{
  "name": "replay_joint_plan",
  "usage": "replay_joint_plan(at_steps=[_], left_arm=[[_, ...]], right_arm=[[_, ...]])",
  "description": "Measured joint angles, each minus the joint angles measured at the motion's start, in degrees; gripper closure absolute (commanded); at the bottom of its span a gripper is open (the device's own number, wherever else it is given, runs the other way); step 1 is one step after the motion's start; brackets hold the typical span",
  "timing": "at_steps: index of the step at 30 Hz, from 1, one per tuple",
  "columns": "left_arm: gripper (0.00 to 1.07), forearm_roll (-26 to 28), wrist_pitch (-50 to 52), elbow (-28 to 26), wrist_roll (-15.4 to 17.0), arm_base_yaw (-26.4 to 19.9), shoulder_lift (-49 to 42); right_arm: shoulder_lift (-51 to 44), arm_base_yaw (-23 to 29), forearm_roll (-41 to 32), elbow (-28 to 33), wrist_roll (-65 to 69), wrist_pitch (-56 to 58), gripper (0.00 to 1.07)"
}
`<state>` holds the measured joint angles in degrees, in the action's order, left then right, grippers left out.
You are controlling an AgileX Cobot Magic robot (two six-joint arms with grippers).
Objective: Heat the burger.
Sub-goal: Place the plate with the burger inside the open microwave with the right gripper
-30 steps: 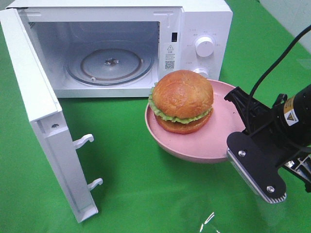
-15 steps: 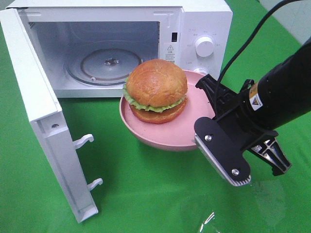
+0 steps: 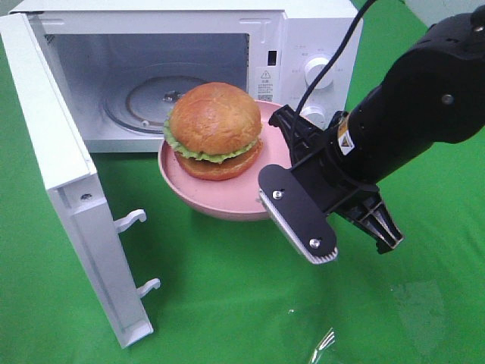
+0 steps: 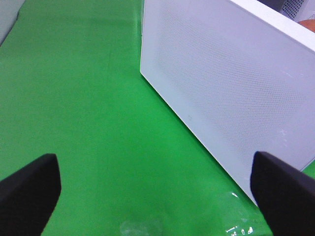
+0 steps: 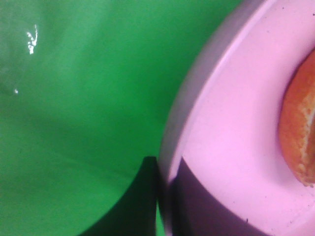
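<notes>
The burger (image 3: pixel 214 129) sits upright, its glossy bun top facing up and the lettuce frill and patty showing around its side. It is round, so it has no long axis across; its stack runs vertically. It rests on a pink plate (image 3: pixel 227 199), on the half of the plate toward the microwave (image 3: pixel 303 38).

The plate is right in front of the oven's open cavity, its far rim overlapping the lower edge of the opening. The door (image 3: pixel 53 152) is swung wide to the left, and the glass turntable (image 3: pixel 144 98) shows inside. A green cloth (image 3: pixel 227 303) covers the whole surface.

The right gripper (image 3: pixel 271 152) is pinched onto the plate's right rim, one finger above and one below. The burger lies to its left, near but not touching it.

The left gripper (image 4: pixel 157 191) is spread wide over the cloth and holds nothing, beside a white panel (image 4: pixel 226 88) with a fine dotted pattern.
</notes>
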<state>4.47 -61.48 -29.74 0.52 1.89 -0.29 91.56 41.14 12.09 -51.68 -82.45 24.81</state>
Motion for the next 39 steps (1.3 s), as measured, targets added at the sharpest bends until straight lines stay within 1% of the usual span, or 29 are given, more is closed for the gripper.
replay_joint_plan(at_steps=[4,25,33,39], left_arm=[[0.10,0.00,0.00,0.00,0.00,0.00,0.00],[0.10,0.00,0.00,0.00,0.00,0.00,0.00],[0.10,0.00,0.00,0.00,0.00,0.00,0.00],[0.10,0.00,0.00,0.00,0.00,0.00,0.00]], right_arm=[[2.18,1.15,-0.11,-2.06,0.00,-0.06,1.07],[11.17,1.15,-0.29,-12.49,0.17,0.23,1.07],[15.18,1.15,-1.89,-18.68,0.29,1.78,1.07],[16.90,1.15,-3.90,-21.14,0.63,3.04,1.07]])
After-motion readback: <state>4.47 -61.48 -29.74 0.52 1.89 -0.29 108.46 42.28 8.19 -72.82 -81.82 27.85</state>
